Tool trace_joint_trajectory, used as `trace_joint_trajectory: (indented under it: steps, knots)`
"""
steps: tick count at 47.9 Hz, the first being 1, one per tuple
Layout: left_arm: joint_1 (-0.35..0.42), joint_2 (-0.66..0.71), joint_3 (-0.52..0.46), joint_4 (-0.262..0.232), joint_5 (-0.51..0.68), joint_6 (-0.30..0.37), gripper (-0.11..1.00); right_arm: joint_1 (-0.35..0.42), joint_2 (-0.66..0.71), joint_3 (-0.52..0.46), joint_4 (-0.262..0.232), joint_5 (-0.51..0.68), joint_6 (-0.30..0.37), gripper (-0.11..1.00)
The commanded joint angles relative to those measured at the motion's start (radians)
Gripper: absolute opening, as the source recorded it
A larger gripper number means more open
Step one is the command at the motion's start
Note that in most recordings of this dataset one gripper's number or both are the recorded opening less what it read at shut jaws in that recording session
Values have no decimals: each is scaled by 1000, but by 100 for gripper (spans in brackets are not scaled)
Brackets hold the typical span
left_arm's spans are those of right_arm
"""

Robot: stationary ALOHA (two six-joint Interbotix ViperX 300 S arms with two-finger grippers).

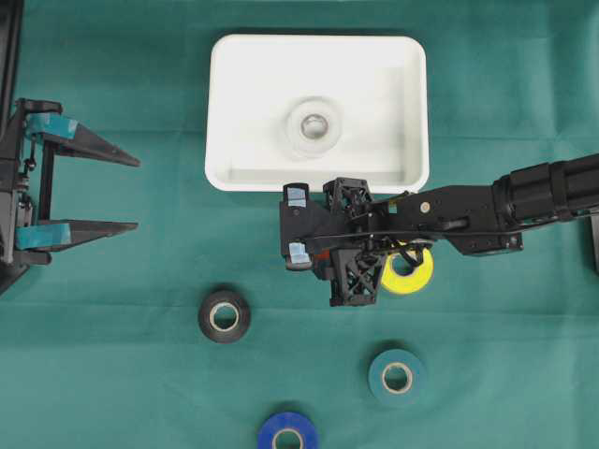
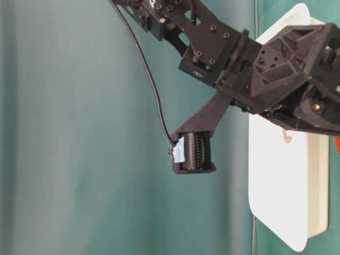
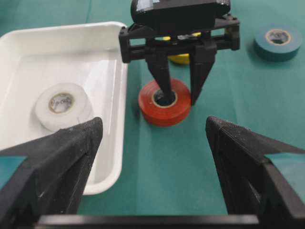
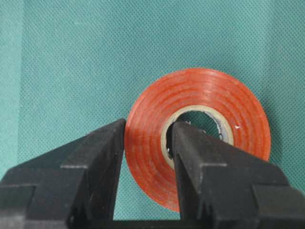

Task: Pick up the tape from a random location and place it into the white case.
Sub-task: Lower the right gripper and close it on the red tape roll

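A red tape roll [image 4: 200, 129] lies flat on the green cloth just outside the white case [image 1: 225, 112], as the left wrist view shows [image 3: 164, 107]. My right gripper [image 4: 147, 126] is shut on the roll's wall, with one finger in the core hole and the other against the outer side. From overhead the right wrist covers nearly all of this roll. A white tape roll [image 1: 314, 126] sits inside the case. My left gripper [image 1: 138, 194] stands open and empty at the left edge, well away from the rolls.
On the cloth lie a yellow roll [image 1: 410, 273] partly under the right arm, a black roll [image 1: 225, 316], a teal roll [image 1: 397, 376] and a blue roll [image 1: 287, 434] at the front edge.
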Motion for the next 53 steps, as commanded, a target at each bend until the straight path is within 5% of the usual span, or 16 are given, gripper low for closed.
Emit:
trace_joint_trajectory:
  steps: [1, 21, 53]
  knots:
    - [-2, 6, -14, -2, -11, 0, 86, -2, -17, -15, 0, 0, 0, 34]
    - [-2, 6, -15, -2, -9, 0, 86, -2, -86, -31, 2, 49, 0, 31]
    - [-3, 8, -14, -2, -9, 0, 86, 6, -288, -201, -8, 373, 0, 31]
